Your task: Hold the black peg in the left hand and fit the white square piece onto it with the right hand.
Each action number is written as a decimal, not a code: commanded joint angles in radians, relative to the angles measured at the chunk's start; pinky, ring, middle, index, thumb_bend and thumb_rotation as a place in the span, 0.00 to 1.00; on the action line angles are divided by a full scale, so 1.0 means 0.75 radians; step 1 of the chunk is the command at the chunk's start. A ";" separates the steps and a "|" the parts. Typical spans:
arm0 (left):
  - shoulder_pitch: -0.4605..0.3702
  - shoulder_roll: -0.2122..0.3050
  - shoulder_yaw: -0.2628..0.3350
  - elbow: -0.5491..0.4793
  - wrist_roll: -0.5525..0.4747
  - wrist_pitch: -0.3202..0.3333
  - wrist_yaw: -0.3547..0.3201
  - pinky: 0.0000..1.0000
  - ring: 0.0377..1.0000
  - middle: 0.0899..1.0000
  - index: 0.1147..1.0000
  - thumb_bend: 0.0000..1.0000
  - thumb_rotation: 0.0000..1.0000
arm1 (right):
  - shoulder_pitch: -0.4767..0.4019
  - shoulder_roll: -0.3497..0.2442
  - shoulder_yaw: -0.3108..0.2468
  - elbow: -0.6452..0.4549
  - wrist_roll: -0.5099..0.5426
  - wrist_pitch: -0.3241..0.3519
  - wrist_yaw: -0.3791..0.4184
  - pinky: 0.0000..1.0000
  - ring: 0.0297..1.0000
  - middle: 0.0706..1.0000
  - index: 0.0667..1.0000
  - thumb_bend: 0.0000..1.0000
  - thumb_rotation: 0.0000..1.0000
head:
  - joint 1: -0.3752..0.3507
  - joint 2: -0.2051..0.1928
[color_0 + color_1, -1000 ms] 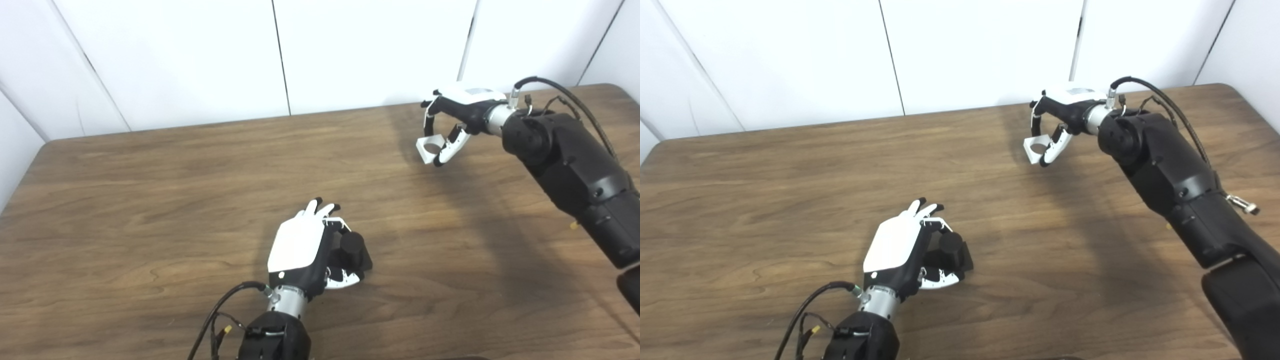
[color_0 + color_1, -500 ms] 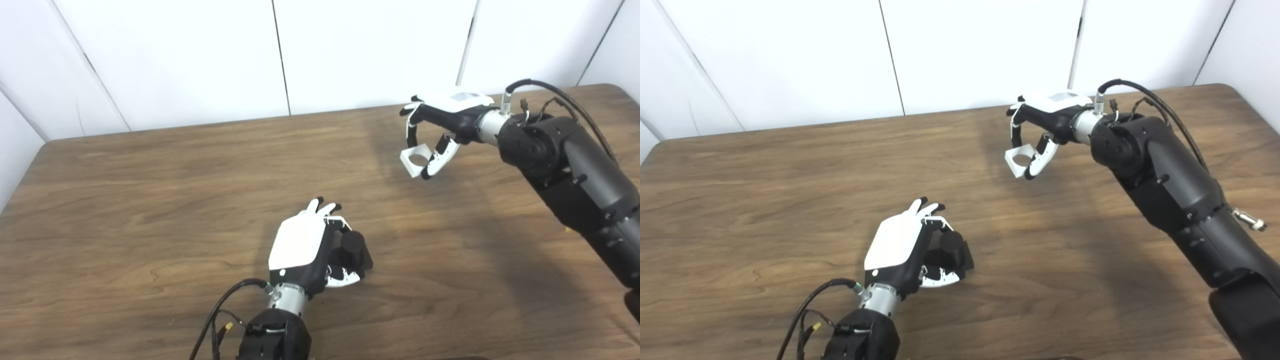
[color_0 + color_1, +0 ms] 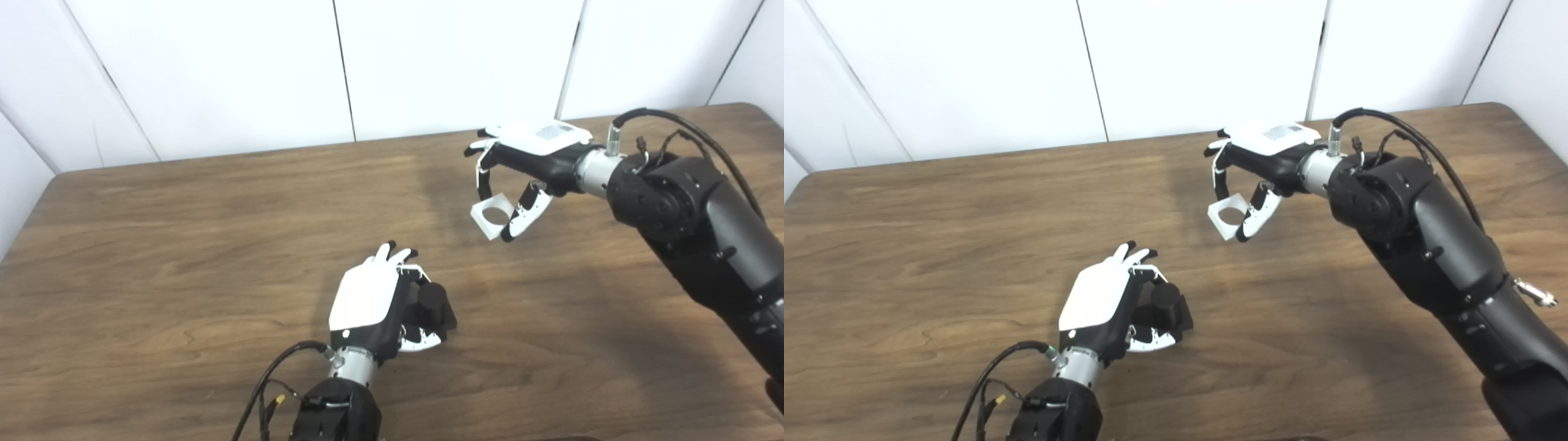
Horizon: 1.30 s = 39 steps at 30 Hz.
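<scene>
In the left eye view, the left hand [image 3: 373,301] sits low and a little left of centre in the frame, its white back turned up, fingers curled around the black peg [image 3: 432,304]. The peg stands upright on its dark square base, just right of the palm. In the upper right of the frame, the right hand [image 3: 527,162] hangs above the wooden worktop [image 3: 153,245], pinching the white square piece [image 3: 493,215] between its fingers and thumb. The piece's round hole faces up, and it is well apart from the peg.

In the right eye view, the same layout sits further left in the frame. The peg is at lower centre, wrapped by the left hand. The white piece is at upper centre in the right hand's pinch, tilted slightly, clear of the worktop.
</scene>
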State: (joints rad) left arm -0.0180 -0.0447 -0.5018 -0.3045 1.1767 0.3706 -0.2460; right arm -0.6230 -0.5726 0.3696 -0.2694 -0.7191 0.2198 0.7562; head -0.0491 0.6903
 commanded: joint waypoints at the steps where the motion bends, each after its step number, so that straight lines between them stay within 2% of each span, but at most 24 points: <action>1: -0.019 -0.003 0.004 0.010 0.017 -0.005 -0.001 0.94 0.99 0.89 0.43 0.52 0.07 | -0.038 0.008 -0.030 -0.078 0.007 0.016 0.008 0.98 1.00 0.91 0.45 0.52 0.15 | -0.002 0.001; 18: -0.019 -0.004 0.007 0.010 0.010 -0.005 0.001 0.94 0.99 0.89 0.43 0.52 0.07 | 0.003 0.068 -0.020 -0.271 0.045 0.024 0.091 0.99 1.00 0.90 0.45 0.52 0.15 | 0.008 0.012; 32: -0.018 -0.008 0.006 0.013 0.006 -0.004 0.003 0.95 0.99 0.89 0.43 0.52 0.07 | 0.019 0.105 0.006 -0.332 0.039 0.025 0.175 0.98 1.00 0.90 0.45 0.52 0.15 | 0.007 0.019; 39: -0.020 -0.013 0.004 0.013 0.006 -0.005 0.009 0.95 0.99 0.89 0.43 0.52 0.07 | 0.043 0.114 0.012 -0.326 0.040 0.002 0.171 0.97 1.00 0.89 0.45 0.52 0.15 | 0.013 0.026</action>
State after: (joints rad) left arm -0.0181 -0.0473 -0.4993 -0.3012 1.1718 0.3709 -0.2429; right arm -0.5598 -0.4934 0.3904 -0.4898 -0.6885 0.2300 0.8993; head -0.0384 0.7087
